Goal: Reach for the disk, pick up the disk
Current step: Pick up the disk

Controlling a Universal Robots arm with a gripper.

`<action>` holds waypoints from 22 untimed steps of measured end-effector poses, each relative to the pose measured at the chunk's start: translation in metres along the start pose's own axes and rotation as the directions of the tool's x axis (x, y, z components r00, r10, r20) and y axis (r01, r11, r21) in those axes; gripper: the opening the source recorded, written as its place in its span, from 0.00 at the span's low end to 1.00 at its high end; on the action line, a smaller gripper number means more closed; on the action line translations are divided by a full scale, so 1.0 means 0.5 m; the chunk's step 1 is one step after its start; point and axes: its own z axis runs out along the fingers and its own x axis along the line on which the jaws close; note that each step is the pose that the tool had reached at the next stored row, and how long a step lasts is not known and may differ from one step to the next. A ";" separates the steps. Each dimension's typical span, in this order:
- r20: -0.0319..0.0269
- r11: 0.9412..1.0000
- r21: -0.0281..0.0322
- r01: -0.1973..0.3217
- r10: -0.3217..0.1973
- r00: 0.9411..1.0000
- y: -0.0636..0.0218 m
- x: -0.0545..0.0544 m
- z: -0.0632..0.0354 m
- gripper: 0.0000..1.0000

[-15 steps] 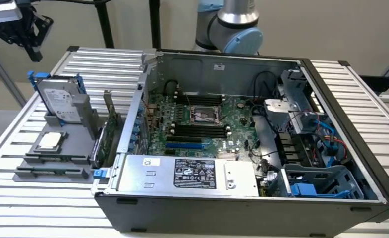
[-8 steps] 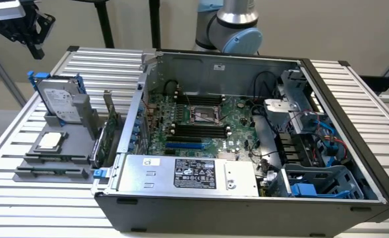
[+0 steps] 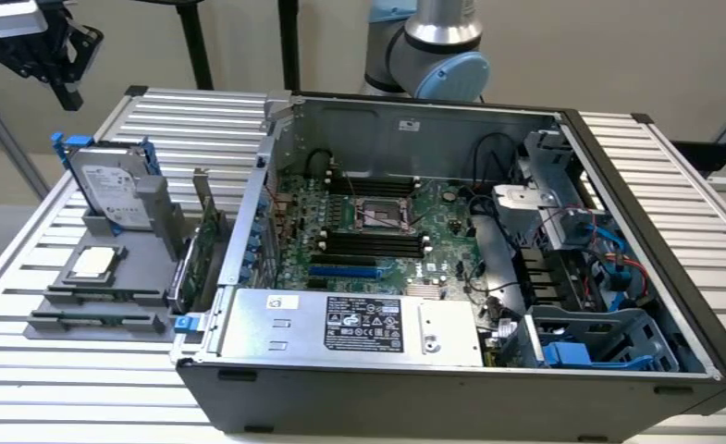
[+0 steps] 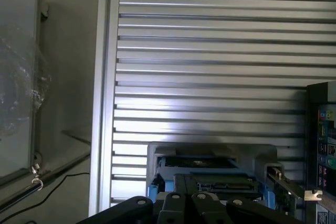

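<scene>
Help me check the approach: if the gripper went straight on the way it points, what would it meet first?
Probably the disk, standing on edge in its grey holder below the gripper; depth is unclear.

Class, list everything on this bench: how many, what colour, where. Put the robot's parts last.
disk: one, silver-grey with blue frame, upright in the holder.
chip: one, silver, flat on the holder.
holder: one, grey, on the table at the exterior view's left.
case: one, dark, open, mid-table.
power supply: one, silver with black label, inside the case.
motherboard: one, green, inside the case.
table: one, silver slats, under everything.
arm: one, grey and blue, beyond the case.
tool: one, black, above the disk, not touching it.
</scene>
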 end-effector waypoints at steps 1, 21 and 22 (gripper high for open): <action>0.000 1.000 0.000 0.000 0.000 1.000 0.000 0.000 0.000 0.11; 0.011 0.955 -0.002 -0.297 0.297 0.955 0.000 0.000 0.000 0.11; 0.012 0.949 -0.002 -0.314 0.314 0.949 0.000 0.000 0.000 0.11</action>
